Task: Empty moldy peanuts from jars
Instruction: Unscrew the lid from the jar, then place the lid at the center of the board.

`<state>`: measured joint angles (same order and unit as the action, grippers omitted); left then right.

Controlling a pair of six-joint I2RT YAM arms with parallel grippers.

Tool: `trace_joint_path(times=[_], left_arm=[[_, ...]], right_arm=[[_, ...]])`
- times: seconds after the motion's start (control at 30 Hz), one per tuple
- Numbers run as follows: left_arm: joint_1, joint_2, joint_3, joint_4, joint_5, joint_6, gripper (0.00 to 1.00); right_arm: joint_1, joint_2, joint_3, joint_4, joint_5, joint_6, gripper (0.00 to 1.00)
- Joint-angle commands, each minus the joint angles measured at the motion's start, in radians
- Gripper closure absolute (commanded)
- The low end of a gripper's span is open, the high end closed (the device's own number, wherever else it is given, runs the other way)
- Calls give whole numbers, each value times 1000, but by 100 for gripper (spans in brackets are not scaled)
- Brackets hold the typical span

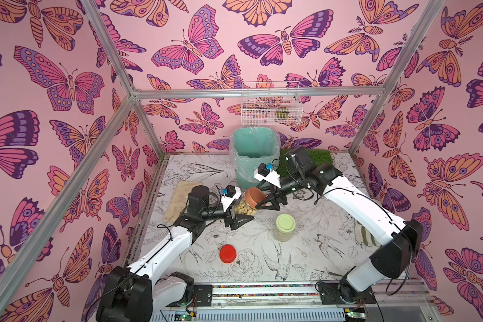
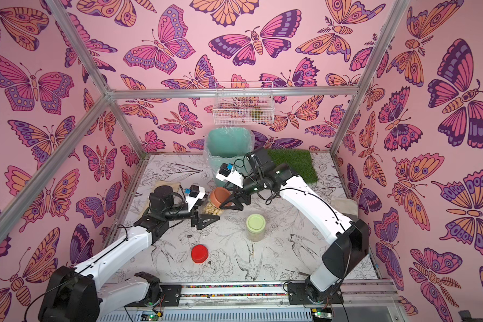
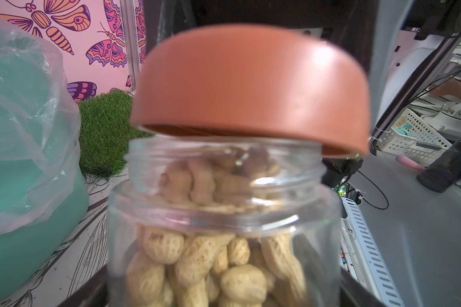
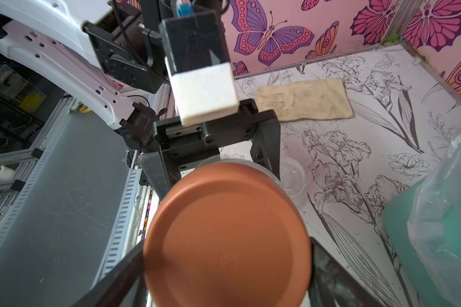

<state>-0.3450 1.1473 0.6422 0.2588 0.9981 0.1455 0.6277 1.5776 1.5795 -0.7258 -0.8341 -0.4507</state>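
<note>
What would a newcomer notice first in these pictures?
Mid-table, the left gripper holds a clear jar of peanuts, while the right gripper holds its brown lid, tilted at the mouth. Behind them stands a teal bin, and loud butterfly walls surround everything.
</note>
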Motion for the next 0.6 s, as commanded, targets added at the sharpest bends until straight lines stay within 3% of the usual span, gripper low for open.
trace_joint_path(times=[0.0,0.13,0.23,0.27,0.43,0.57], left_arm=[[9,-23,11,49,-24,7,100],[17,-51,-2,80,-123,8,100],[28,-71,-17,167,-184,-36,100],[31,-77,-20,192,-211,-46,100],[48,-116,-43,307,-320,-90,100],[63,-154,-47,296,-422,-67,100]], right_arm=[[-8,-104,-35,158,-32,113,59],[4,-223,-120,212,36,189,71],[51,-303,-172,147,181,181,96],[75,-324,-189,113,254,171,100],[232,-385,-273,-19,544,158,100],[351,-403,-361,-23,722,199,100]])
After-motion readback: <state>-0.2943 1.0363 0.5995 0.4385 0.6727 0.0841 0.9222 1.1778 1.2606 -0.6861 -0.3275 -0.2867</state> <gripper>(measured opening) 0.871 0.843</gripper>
